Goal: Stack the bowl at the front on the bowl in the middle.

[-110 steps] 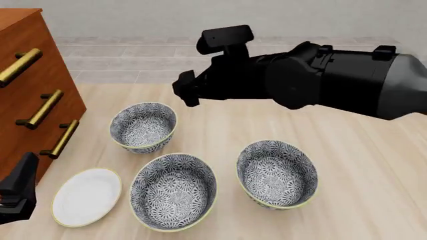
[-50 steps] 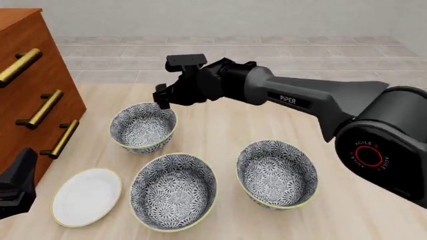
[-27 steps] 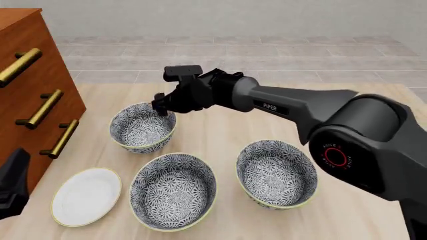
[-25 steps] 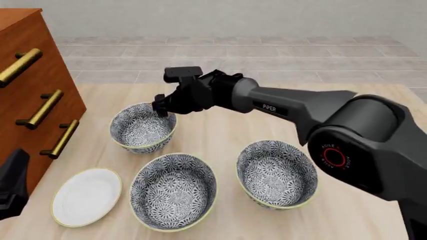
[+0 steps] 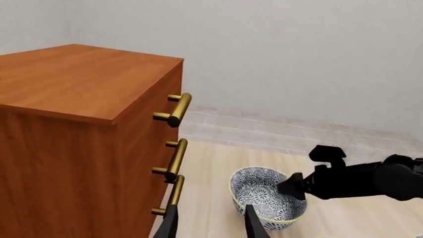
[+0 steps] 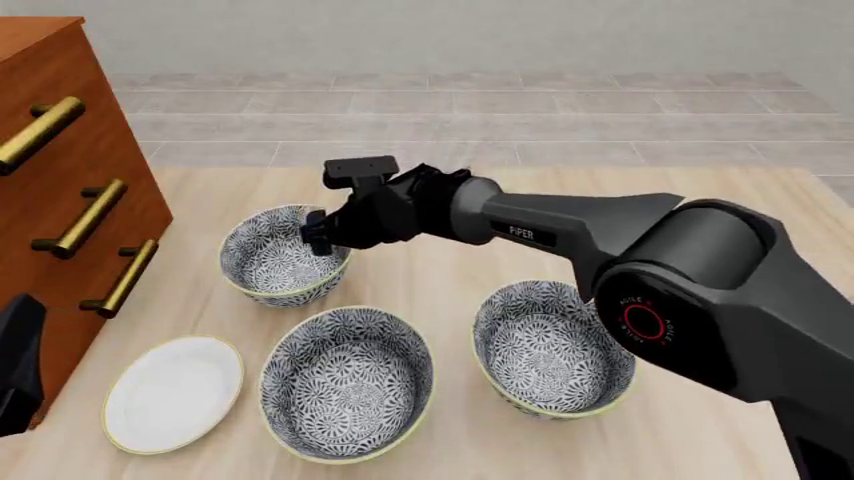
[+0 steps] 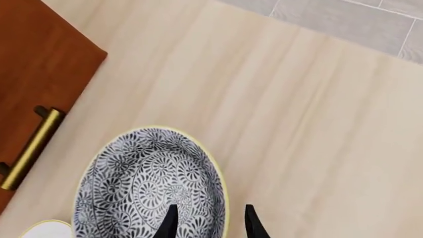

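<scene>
Far bowl (image 6: 274,266) rim within right gripper (image 6: 319,236)

Wood, glaze and matt black plastic

The table (image 6: 747,230) is pale, smooth wood grain; the cabinet (image 6: 67,130) is reddish, satin wood with shiny brass handles (image 6: 80,218). The three bowls (image 6: 347,382) look glazed ceramic, the plate (image 6: 174,393) plain glossy white, the right arm (image 6: 574,235) matt black.

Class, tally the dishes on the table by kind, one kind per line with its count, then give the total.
Patterned bowls: 3 (far bowl, front-left bowl, front-right bowl)
White plates: 1 (plate)
Total: 4
</scene>
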Action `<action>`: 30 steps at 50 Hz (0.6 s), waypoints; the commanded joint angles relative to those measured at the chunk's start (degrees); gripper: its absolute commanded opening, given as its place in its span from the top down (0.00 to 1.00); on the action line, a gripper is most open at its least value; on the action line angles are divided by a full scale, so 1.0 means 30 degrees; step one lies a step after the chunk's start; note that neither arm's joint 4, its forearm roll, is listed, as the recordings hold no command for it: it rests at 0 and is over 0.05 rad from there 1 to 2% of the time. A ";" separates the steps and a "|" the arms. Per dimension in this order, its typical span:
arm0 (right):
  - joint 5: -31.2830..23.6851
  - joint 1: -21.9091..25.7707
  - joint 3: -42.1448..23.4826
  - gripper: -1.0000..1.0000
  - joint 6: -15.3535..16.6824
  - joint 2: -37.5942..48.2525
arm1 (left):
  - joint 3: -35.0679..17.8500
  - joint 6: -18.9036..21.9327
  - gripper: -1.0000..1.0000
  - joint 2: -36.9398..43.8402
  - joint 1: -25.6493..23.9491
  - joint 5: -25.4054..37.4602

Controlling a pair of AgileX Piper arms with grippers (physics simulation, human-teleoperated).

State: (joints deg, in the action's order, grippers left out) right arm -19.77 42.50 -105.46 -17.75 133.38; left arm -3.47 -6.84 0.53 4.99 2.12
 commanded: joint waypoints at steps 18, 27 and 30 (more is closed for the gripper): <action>0.0894 0.0251 0.0544 0.00 -0.0389 0.0805 | 0.0066 -0.0023 0.00 -0.0046 0.0042 -0.0031; 0.1179 0.0329 0.0781 0.00 -0.0428 0.1125 | 0.0000 -0.0049 0.00 -0.0021 0.0083 -0.0039; 0.1217 0.0399 0.0805 0.00 -0.0501 0.1161 | -0.0022 -0.0056 0.00 -0.0039 0.0065 -0.0016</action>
State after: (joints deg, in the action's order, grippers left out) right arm -16.86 43.20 -103.68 -18.91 136.04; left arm -3.41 -6.97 0.47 5.16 2.01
